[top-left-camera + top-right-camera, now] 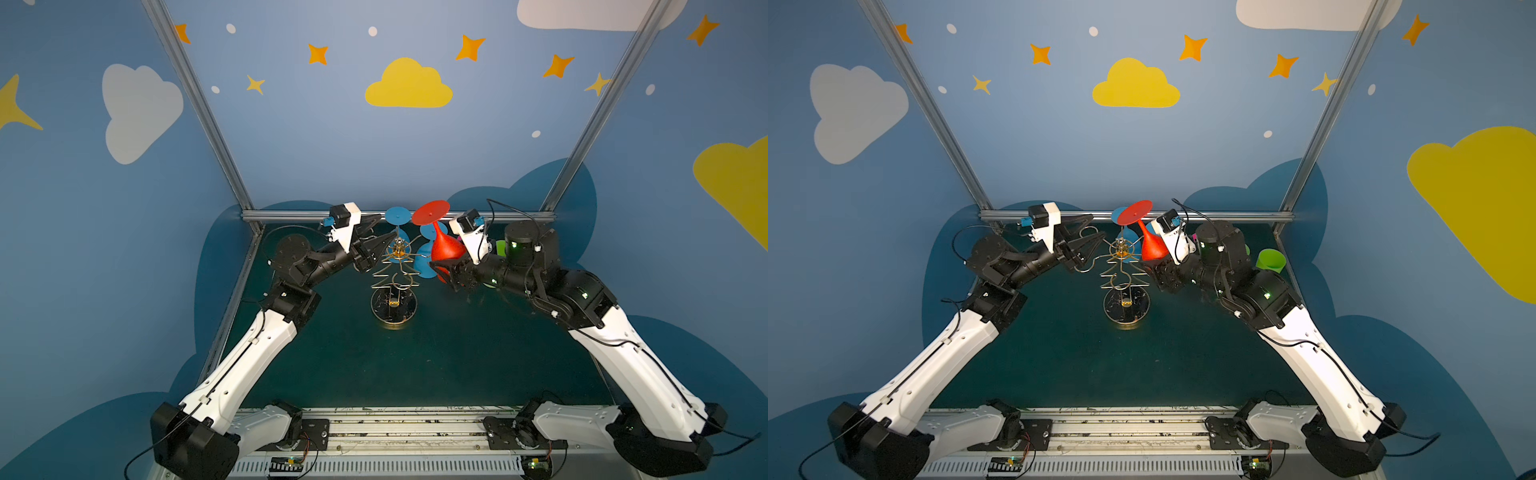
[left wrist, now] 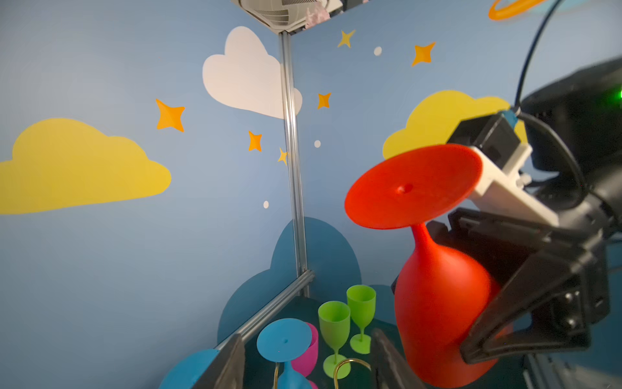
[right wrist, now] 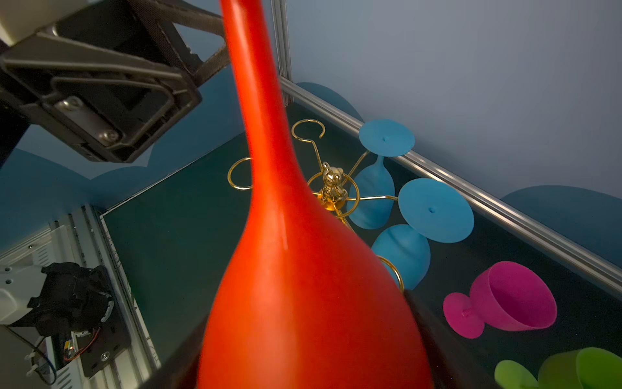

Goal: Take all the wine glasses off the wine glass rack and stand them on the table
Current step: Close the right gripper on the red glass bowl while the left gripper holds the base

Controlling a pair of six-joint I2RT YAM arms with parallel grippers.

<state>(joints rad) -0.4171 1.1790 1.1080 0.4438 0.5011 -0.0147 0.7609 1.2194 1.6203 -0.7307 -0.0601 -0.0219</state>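
Note:
My right gripper (image 1: 440, 272) is shut on the bowl of the red wine glass (image 1: 444, 245), which is upside down and tilted, foot up. The glass (image 3: 303, 269) fills the middle of the right wrist view and hides most of the fingers. It hangs just right of the top of the gold wine glass rack (image 1: 392, 305), whose looped arms and small gold bear (image 3: 331, 185) show behind it. My left gripper (image 1: 380, 230) is open and empty at the rack's upper left. In the left wrist view its fingers (image 2: 229, 363) frame a gold loop, with the red glass (image 2: 437, 303) off to one side.
Two blue glasses (image 3: 373, 198) (image 3: 434, 210) hang foot-up on the rack's far arms. Two green glasses (image 2: 335, 320) (image 2: 361, 303) stand near the back right corner, and a magenta glass (image 3: 511, 296) stands upright there. A metal rail (image 1: 399, 216) edges the back.

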